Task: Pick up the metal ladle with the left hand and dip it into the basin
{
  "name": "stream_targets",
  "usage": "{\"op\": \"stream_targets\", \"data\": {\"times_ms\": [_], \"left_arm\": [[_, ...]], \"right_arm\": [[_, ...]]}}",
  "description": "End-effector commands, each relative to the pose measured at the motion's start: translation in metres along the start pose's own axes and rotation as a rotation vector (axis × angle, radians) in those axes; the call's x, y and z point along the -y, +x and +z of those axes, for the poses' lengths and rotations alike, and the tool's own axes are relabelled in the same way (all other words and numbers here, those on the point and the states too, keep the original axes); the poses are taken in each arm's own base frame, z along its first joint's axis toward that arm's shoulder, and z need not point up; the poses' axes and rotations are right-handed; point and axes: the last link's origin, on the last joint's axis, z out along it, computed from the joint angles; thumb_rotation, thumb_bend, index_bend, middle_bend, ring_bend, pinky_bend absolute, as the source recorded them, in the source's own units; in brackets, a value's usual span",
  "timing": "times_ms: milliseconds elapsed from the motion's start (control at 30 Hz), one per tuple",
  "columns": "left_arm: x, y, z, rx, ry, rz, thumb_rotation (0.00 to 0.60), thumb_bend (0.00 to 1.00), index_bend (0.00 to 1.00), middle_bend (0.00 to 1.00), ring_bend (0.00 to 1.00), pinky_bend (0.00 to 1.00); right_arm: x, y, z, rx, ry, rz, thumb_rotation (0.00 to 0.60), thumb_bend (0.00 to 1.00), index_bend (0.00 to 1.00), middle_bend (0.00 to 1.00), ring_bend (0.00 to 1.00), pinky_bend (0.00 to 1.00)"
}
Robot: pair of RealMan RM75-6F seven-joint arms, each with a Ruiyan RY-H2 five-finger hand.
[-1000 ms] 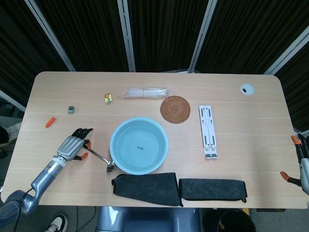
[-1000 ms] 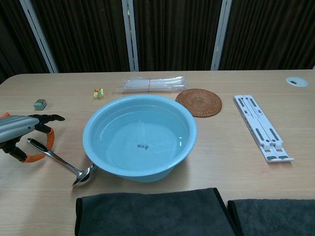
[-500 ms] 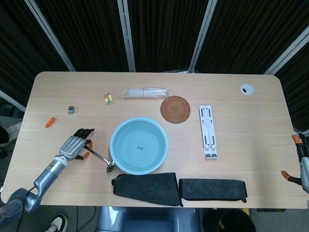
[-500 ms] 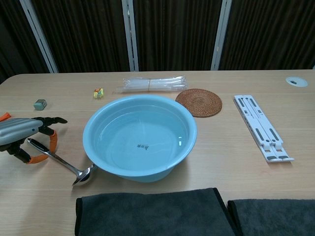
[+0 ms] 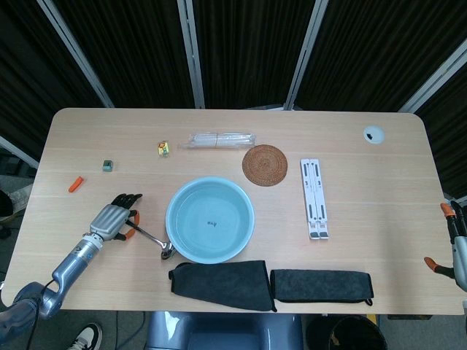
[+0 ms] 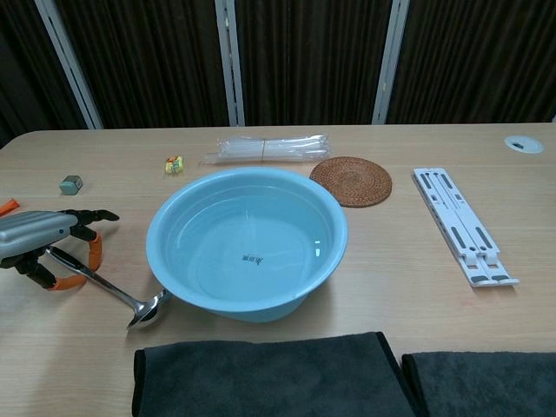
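The metal ladle (image 5: 149, 236) (image 6: 109, 288) lies flat on the table, its bowl touching the left front of the basin and its handle running out to the left. The light blue basin (image 5: 175, 203) (image 6: 252, 173) stands in the middle and holds water. My left hand (image 5: 113, 219) (image 6: 39, 234) hovers low over the far end of the handle, fingers apart on either side of it, not closed on it. My right hand (image 5: 455, 244) shows only at the right edge of the head view, fingers apart and holding nothing.
Two dark grey cloths (image 5: 222, 283) (image 5: 321, 284) lie along the front edge. Behind the basin are a woven coaster (image 5: 265, 165) and a clear plastic packet (image 5: 219, 139), and to its right a white folding stand (image 5: 314, 198). Small items (image 5: 107, 165) (image 5: 75, 184) (image 5: 163, 149) lie far left.
My left hand has sunk slightly closer over the handle's end. The ladle and the basin have stayed where they were.
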Motion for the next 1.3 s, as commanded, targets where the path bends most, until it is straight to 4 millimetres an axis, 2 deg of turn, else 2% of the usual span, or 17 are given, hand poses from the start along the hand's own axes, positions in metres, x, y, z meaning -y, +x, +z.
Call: {"op": "stream_targets", "data": {"times_ms": [33,167,333,533,600,733,1300], "left_arm": [[-0.001,-0.001,0.001,0.003,-0.003,0.0,0.6,0.38,0.49,0.0,0.0,0.0],[-0.002,-0.002,0.001,0.005,-0.007,-0.002,0.6,0.39,0.53,0.0,0.0,0.0],[-0.002,-0.003,-0.001,0.0,-0.012,-0.009,0.6,0.48,0.62,0.0,0.0,0.0],[-0.002,0.0,-0.01,-0.03,-0.029,-0.023,0.6,0.5,0.64,0.0,0.0,0.0],[-0.002,0.001,-0.015,-0.04,-0.039,-0.026,0.6,0.5,0.65,0.0,0.0,0.0],[-0.002,0.004,-0.038,-0.064,-0.077,-0.023,0.6,0.5,0.65,0.0,0.0,0.0],[-0.009,0.009,-0.093,-0.076,-0.14,-0.061,0.6,0.5,0.66,0.0,0.0,0.0]], "right_arm": [[0.0,0.0,0.0,0.0,-0.001,0.001,0.6,0.0,0.0,0.0,0.0,0.0],[0.0,0.0,0.001,0.0,-0.002,0.001,0.6,0.0,0.0,0.0,0.0,0.0],[0.0,0.0,0.0,-0.002,-0.001,0.002,0.6,0.0,0.0,0.0,0.0,0.0],[0.0,0.0,0.0,-0.002,0.002,0.002,0.6,0.0,0.0,0.0,0.0,0.0],[0.001,0.0,-0.001,-0.002,0.004,0.003,0.6,0.0,0.0,0.0,0.0,0.0],[0.002,0.001,-0.003,-0.005,0.013,0.005,0.6,0.0,0.0,0.0,0.0,0.0],[0.004,0.002,-0.007,-0.007,0.027,0.011,0.6,0.0,0.0,0.0,0.0,0.0]]}}
